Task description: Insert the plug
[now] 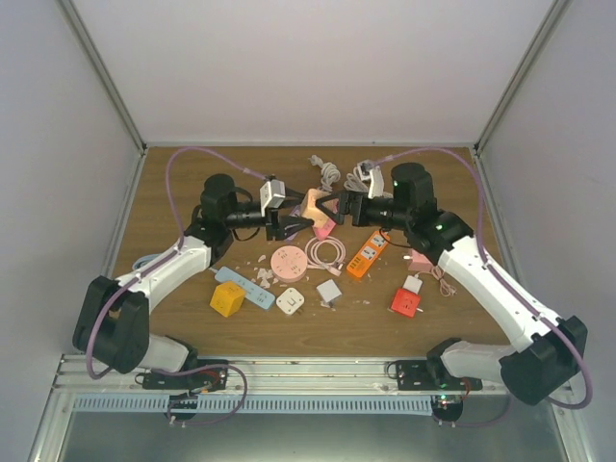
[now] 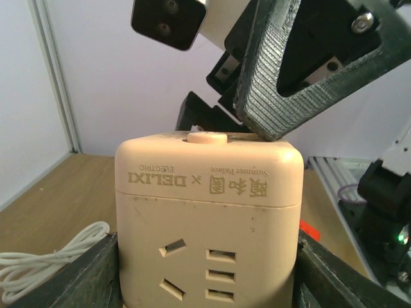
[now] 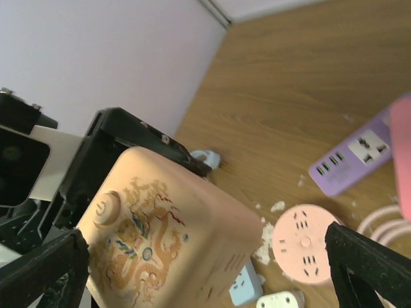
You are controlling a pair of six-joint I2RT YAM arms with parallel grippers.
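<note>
A peach cube socket (image 1: 313, 204) with a dragon print is held off the table at the middle. My left gripper (image 1: 294, 223) is shut on it; in the left wrist view the cube (image 2: 209, 212) fills the space between the dark fingers (image 2: 90, 276), with its slot face towards the camera. My right gripper (image 1: 332, 206) faces it, open. Its fingers (image 3: 369, 269) stand wide apart on either side of the cube (image 3: 167, 237), and one finger (image 2: 308, 64) lies by the cube's top. A pink piece (image 1: 324, 227) sits just below the grippers. I cannot make out a plug in either gripper.
On the table lie a pink round socket (image 1: 288, 262), a coiled pink cable (image 1: 325, 253), an orange strip (image 1: 367, 255), a pale blue strip (image 1: 243, 287), a yellow cube (image 1: 227, 298), white adapters (image 1: 291, 301), a red cube (image 1: 405, 302) and white cables (image 1: 332, 173).
</note>
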